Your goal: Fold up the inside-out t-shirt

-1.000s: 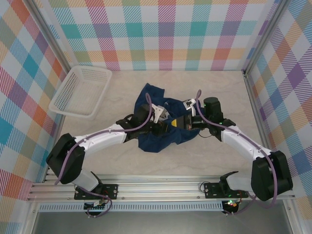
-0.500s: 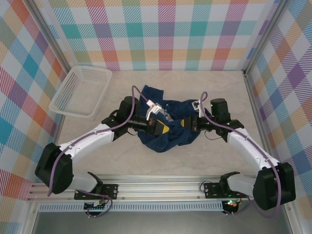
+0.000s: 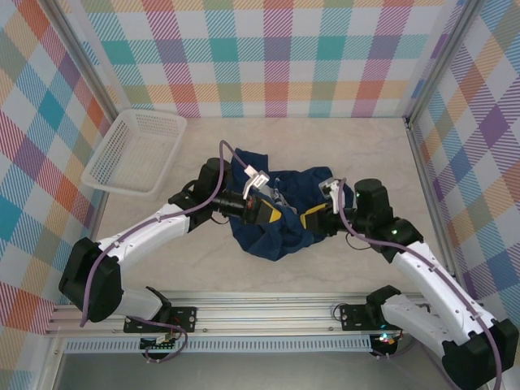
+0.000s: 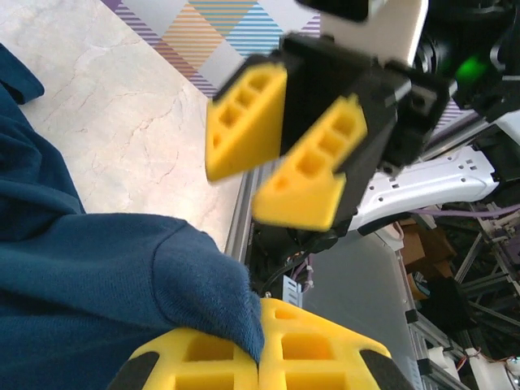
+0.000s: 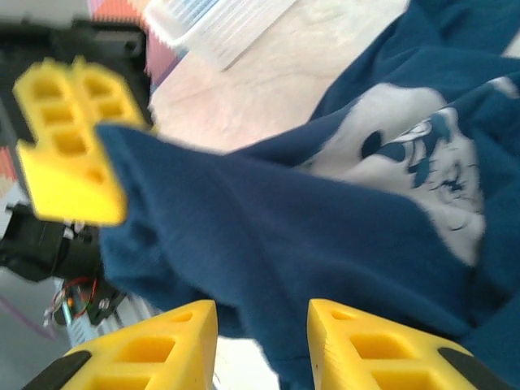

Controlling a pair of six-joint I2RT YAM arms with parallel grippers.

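No folds yet: t-shirt [image 3: 268, 240] bunched up mid tabletop [image 3: 366, 154], left gripper [image 3: 280, 215] pinching it, right gripper [image 3: 309, 218] parted, empty.

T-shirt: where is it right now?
Top view: the t-shirt lies bunched mid-table, right of the white basket, between the left gripper, shut on a fold, and the open right gripper.

A robotics lab cell, judging by plaid backdrop walls [image 3: 276, 57], aluminium base rail [image 3: 268, 322] and two bolted arms [image 3: 154, 233]
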